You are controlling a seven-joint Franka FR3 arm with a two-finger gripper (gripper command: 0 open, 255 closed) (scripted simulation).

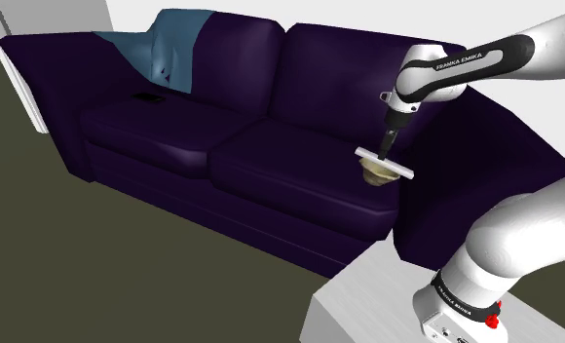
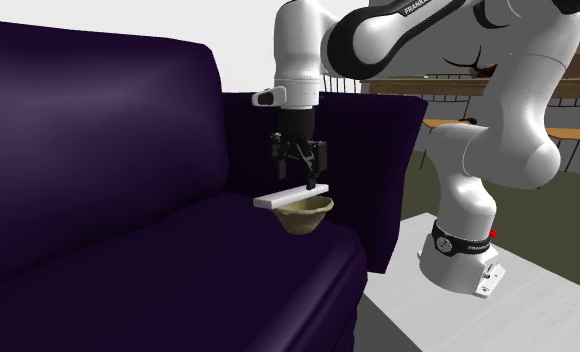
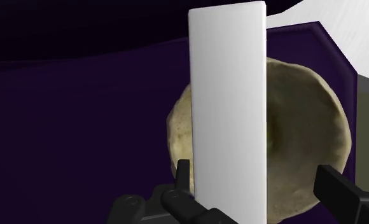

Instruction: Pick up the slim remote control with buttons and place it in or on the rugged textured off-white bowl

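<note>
Hand [image 2: 301,176] poised just above the bowl [image 2: 306,214], fingers spread and gripping nothing. The remote control [image 2: 290,195], drawn as a plain white slab, lies flat across the rough beige bowl's rim, one end overhanging; the bowl sits on the dark purple sofa [image 2: 178,260] seat near its armrest. Placement appears complete. Retreat is best made straight upward, fingers kept apart, because one finger stands close beside the slab's edge and a sideways nudge could tip it off.
</note>
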